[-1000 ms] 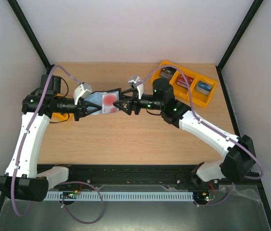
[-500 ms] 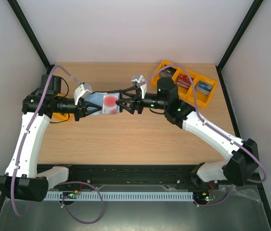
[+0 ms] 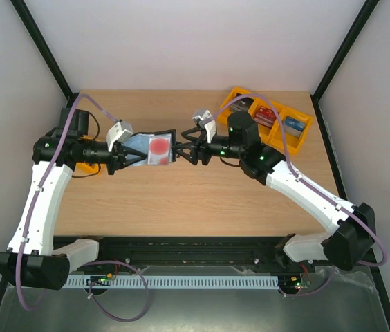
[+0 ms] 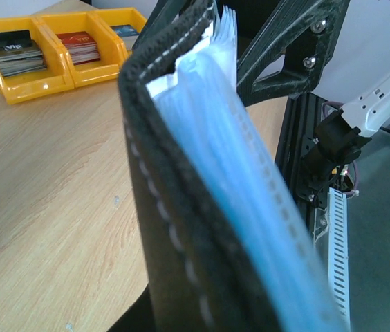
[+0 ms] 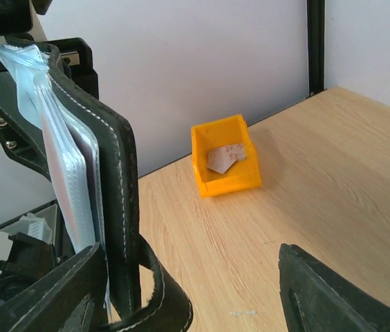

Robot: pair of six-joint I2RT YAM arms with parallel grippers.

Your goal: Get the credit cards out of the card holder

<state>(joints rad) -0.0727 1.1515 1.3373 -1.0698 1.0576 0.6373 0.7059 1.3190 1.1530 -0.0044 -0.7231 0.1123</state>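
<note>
Between the 2 claws, held off the surface (image 3: 181,200), is the card holder (image 3: 138,148), its blue clear pockets showing from above. The left claw (image 3: 126,159) is clenched on the end of the holder nearest it. In its wrist view the stitched black cover and the pocket edges fill the frame right at that claw. The right claw (image 3: 178,147) is released, jaws wide, at the holder's opposite end. In its wrist view the black cover stands just beside 1 finger (image 5: 43,290) and well apart from the other. The credit cards (image 3: 158,146) sit in the pockets, 1 showing a round red blotch just ahead of the right claw. Farther off, behind the left claw, a small yellow bin (image 5: 229,181) holds a loose pale card (image 5: 224,158). Behind the right claw, 3 yellow trays (image 3: 281,143) carry stacks of cards (image 3: 265,116).
</note>
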